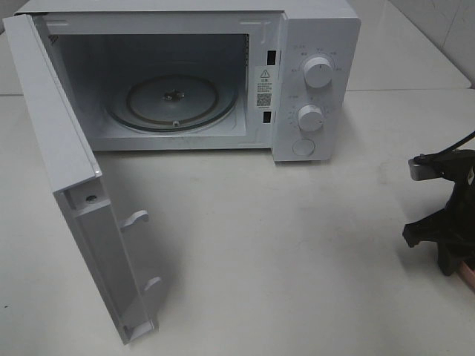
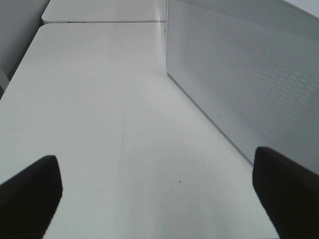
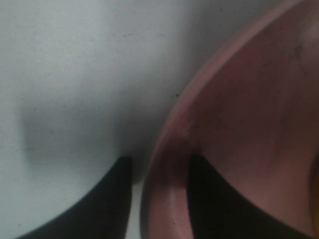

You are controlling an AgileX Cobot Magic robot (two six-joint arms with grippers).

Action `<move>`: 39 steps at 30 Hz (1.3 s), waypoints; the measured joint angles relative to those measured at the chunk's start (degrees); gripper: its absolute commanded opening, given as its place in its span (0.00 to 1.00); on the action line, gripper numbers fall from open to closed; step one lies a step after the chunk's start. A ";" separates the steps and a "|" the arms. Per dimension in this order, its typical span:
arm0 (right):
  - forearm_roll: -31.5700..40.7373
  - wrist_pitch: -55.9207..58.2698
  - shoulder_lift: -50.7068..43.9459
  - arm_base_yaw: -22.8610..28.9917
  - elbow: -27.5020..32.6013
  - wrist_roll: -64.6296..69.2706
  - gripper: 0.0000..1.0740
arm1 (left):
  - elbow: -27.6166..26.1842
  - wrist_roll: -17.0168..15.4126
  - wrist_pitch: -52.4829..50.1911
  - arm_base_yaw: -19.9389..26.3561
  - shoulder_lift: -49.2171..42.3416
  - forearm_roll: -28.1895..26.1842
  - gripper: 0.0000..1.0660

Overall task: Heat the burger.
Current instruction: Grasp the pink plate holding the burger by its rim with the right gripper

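Nearest, my right hand (image 3: 158,159) is low at the right edge of the table (image 1: 260,245), astride the rim of the pink plate (image 3: 209,74). One finger (image 3: 94,199) is outside the rim over the table and the other is inside on the plate's floor. The inner one looks to be touching the rim. A thin sliver of light shows beside the outer one, so I cannot tell whether I am clenched on the rim or only bracketing it.

I cannot make out the burger. A brownish sliver (image 3: 316,172) further in on the plate may be its bun, and I judge it sits there, beyond my fingers towards the plate's middle. The plate is round, so no long axis matters. The hold is across the rim.

My left hand (image 2: 159,199) hovers released, fingers wide apart and empty, over bare table beside a white dotted panel (image 2: 239,84), which I take for the outside of the microwave door.

Farther off, the microwave (image 1: 315,30) stands at the back with its door (image 1: 74,185) swung out on the left. From my right hand the cavity and its glass turntable (image 1: 174,100) lie away and to the left, across open table. My right arm is the nearer one to the plate.

The warning label (image 1: 266,85) shows a triangle and a code square, and its print is too small to read. The marks round the two knobs (image 1: 319,73) are also too small, and I see no brand.
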 measured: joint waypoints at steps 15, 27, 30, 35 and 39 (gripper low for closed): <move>-0.80 0.23 -0.17 0.00 -0.17 1.20 0.00 | 0.00 0.00 0.00 0.00 0.00 0.06 0.92; -7.28 2.18 -0.29 3.04 -0.17 8.19 0.00 | 0.00 0.00 0.00 0.00 0.00 0.06 0.92; -9.63 3.15 -0.34 4.35 -0.17 10.94 0.00 | 0.00 0.00 0.00 0.00 0.00 0.06 0.92; -13.81 5.56 -1.32 6.65 -0.17 14.90 0.00 | 0.00 0.00 0.00 0.00 0.00 0.06 0.92; -16.44 7.68 -2.46 8.08 -0.17 17.70 0.00 | 0.00 0.00 0.00 0.00 0.00 0.06 0.92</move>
